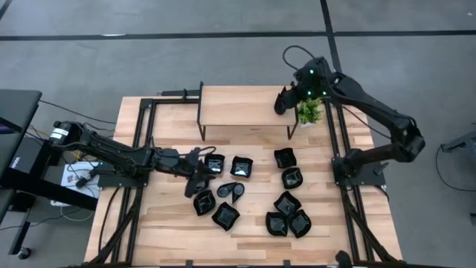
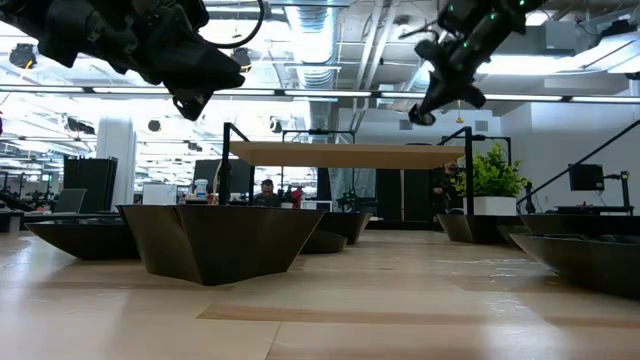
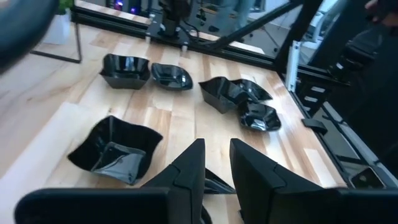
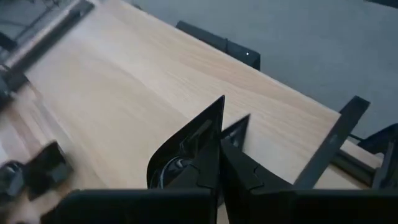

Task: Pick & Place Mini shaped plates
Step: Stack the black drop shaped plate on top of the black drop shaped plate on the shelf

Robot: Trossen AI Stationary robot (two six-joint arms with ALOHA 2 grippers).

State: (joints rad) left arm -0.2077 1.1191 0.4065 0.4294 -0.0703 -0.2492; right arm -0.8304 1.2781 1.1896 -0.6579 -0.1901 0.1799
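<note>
Several glossy black mini plates (image 1: pixel 241 167) rest on their bases on the wooden table, between the arms and toward the near edge; in the left wrist view they show as a wavy square plate (image 3: pixel 115 149) and others (image 3: pixel 171 76). My left gripper (image 1: pixel 197 177) hovers over the left end of this group, raised clear of the table (image 2: pixel 200 85), fingers a little apart (image 3: pixel 217 163) and touching nothing. My right gripper (image 1: pixel 281 100) is at the far side, above the right end of the raised wooden shelf (image 1: pixel 245 104), shut on one black plate (image 4: pixel 183 152). My right gripper pinches the black plate by its rim (image 4: pixel 208 140) between the two fingers. The plate stands on edge in the hold and is lifted clear, above the shelf's wooden top (image 4: pixel 124 93). How far back it reaches between the fingers does not show.
A small green potted plant (image 1: pixel 309 112) stands just right of the shelf, close to my right gripper. The shelf stands on thin black legs (image 1: pixel 201 112). Black frame rails (image 1: pixel 145 126) run along the table's left and right sides. Bare wood lies at the near-left corner.
</note>
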